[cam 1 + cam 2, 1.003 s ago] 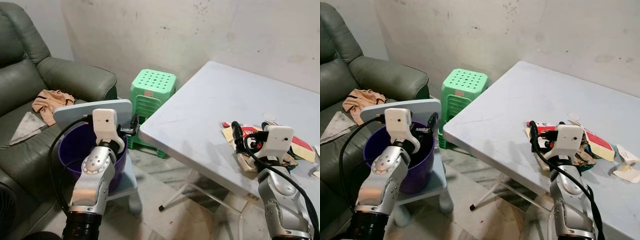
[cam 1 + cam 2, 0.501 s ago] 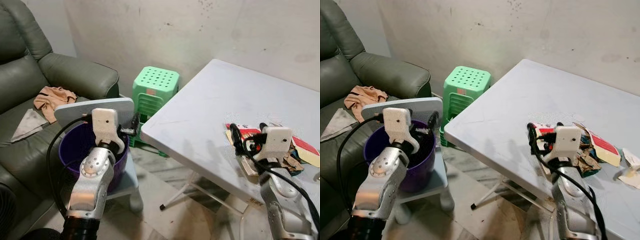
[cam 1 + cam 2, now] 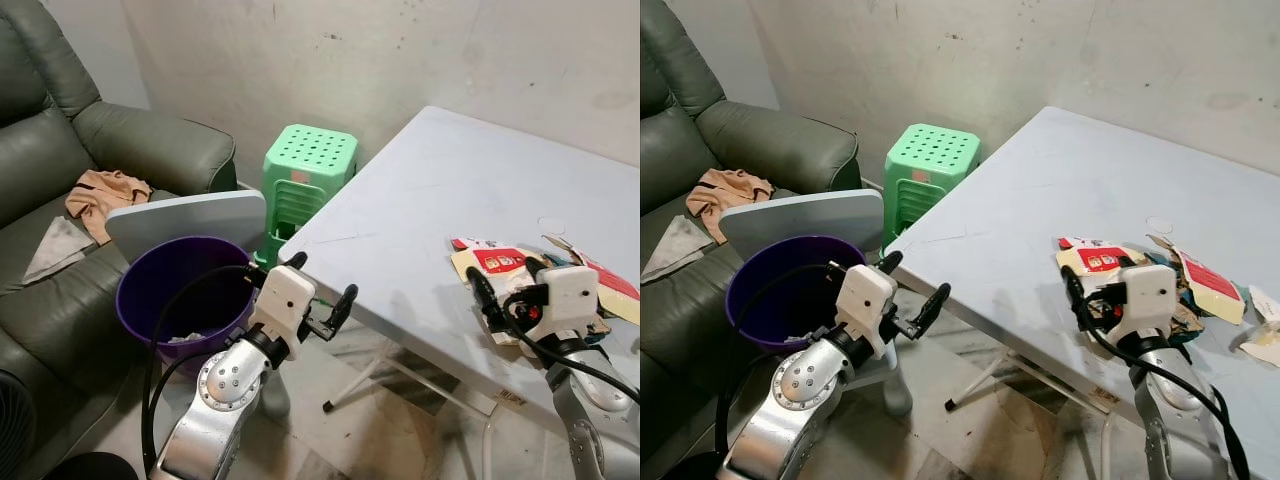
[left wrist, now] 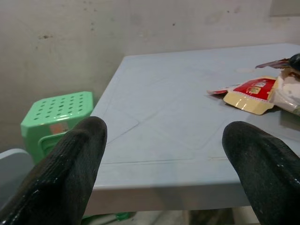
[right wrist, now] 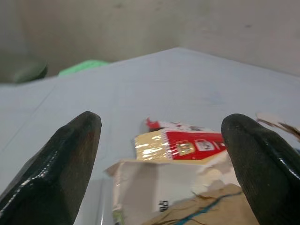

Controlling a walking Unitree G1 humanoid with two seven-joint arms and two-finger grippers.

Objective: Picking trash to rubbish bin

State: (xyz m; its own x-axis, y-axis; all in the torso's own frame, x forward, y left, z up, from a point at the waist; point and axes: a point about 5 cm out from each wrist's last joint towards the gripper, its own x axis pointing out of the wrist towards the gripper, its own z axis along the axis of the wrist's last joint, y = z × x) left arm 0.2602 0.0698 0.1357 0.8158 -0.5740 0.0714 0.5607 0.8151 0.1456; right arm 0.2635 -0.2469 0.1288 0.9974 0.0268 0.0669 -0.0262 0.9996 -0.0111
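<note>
Right pincer (image 3: pixel 1076 296) wide open, empty, facing wrapper pile (image 3: pixel 1120 262) on table (image 3: pixel 1040 200): straddle one piece, lower squarely. Left pincer (image 3: pixel 318 292) open, empty.

One purple bin (image 3: pixel 180 290); one green stool (image 3: pixel 308 165); one table (image 3: pixel 440 200); two pincers; one sofa (image 3: pixel 60 170).

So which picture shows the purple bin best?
The left eye view: the purple bin shows its whole open rim and some trash at the bottom. In the right eye view the left gripper and its cable hide the bin's near side.
</note>
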